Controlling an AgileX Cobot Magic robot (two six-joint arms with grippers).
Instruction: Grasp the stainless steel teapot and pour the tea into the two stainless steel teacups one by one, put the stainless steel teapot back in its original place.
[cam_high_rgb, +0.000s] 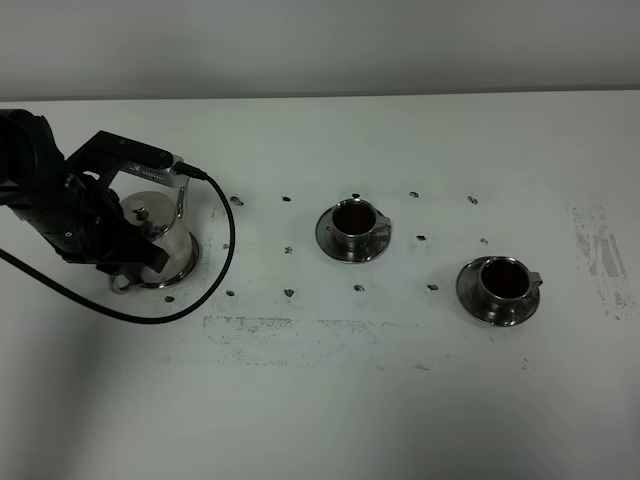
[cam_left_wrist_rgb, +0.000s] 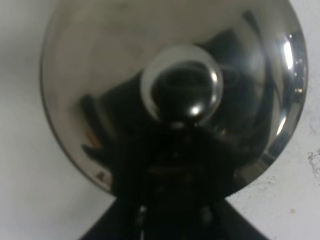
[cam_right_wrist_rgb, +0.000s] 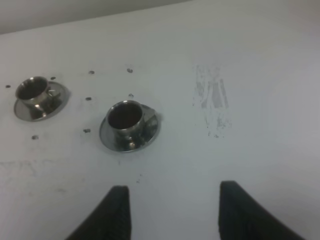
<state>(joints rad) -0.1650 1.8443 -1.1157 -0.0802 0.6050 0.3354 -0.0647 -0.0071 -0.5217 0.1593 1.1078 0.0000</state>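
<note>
The stainless steel teapot (cam_high_rgb: 155, 232) stands at the left of the table on its round saucer (cam_high_rgb: 176, 276). Its domed lid (cam_left_wrist_rgb: 100, 75) and knob (cam_left_wrist_rgb: 182, 90) fill the left wrist view. My left gripper (cam_high_rgb: 118, 268) is at the pot's handle side; its fingers show as one dark mass close together, shut on the pot's handle. Two stainless steel teacups on saucers, one in the middle (cam_high_rgb: 355, 226) and one at the right (cam_high_rgb: 503, 283), both hold dark brown tea. The right wrist view shows both cups (cam_right_wrist_rgb: 32, 91) (cam_right_wrist_rgb: 126, 118). My right gripper (cam_right_wrist_rgb: 175, 215) is open and empty above bare table.
A black cable (cam_high_rgb: 225, 250) loops from the left arm past the teapot's right side. Small dark marks (cam_high_rgb: 288, 249) dot the white tabletop (cam_high_rgb: 400, 400), with scuffed patches at the front middle and far right.
</note>
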